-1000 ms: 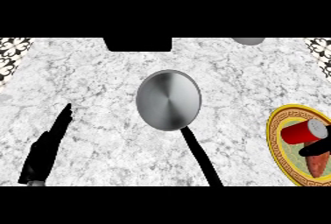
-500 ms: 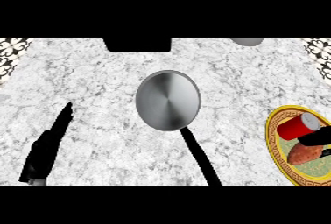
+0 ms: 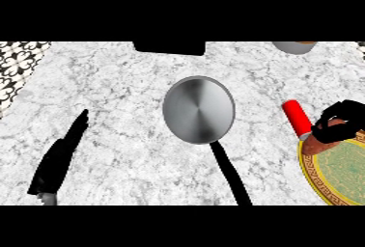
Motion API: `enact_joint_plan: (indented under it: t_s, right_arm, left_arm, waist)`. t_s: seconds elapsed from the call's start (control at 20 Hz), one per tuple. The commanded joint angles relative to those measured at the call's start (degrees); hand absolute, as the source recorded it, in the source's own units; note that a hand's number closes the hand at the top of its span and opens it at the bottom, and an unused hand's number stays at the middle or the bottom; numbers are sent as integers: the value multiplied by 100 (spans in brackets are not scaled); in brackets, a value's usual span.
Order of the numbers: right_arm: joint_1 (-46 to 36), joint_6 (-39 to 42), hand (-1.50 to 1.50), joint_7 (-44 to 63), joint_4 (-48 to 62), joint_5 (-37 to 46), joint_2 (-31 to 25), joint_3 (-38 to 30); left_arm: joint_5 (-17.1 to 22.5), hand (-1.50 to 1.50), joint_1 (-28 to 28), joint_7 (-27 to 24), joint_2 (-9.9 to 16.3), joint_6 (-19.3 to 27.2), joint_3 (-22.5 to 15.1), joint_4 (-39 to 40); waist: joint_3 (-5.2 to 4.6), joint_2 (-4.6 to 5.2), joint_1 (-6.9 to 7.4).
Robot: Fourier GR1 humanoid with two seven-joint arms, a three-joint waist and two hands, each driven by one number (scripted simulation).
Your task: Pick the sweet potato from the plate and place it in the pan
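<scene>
Hidden or cut off: plate [image 3: 342, 169] sliced by the counter's right edge; grey round object [image 3: 294, 47] at the far edge only partly shown; dark rectangular block [image 3: 170, 47] at the far edge, nature unclear.
Sweet potato [image 3: 329, 140]: reddish-brown, mostly covered by fingers, over the plate's far rim near the counter's right edge; contact with the plate impossible to judge.
Right hand [image 3: 343, 119]: curled round the sweet potato, grasping it.
Red cylinder [image 3: 296, 117]: just beside the right hand, toward the pan; identity unclear.
Pan [image 3: 198, 109]: grey, mid-counter, nothing inside, black handle [image 3: 230, 172] running to the near edge.
Left hand [image 3: 61, 154]: near the counter's left near corner, fingers straight, touching nothing, resting.
</scene>
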Motion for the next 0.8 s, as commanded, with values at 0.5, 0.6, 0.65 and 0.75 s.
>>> enact_joint_plan:
  t_s: [0.5, 0.6, 0.65, 0.75]
  right_arm:
    - [-1762, -1856, 150, -4813, -509, 1865, -93, 357]
    - [-1822, -2341, 150, -5346, -50, 2032, 291, 419]
    - [-2244, -2152, 150, -5465, 372, 1901, 427, 345]
    - [-2599, -2238, 150, -5552, 814, 2024, 1021, 567]
  left_arm:
    - [-103, 0, -345, 110, -123, 80, -38, 223]
    - [-175, 0, -75, -7, -108, 86, -101, 146]
    - [-112, 0, -216, 115, -180, 86, -94, 106]
    - [-23, 0, -341, 37, -63, 19, 123, 307]
  waist:
    - [35, 74, -96]
    - [31, 62, -74]
    - [24, 57, -82]
    - [15, 43, -144]
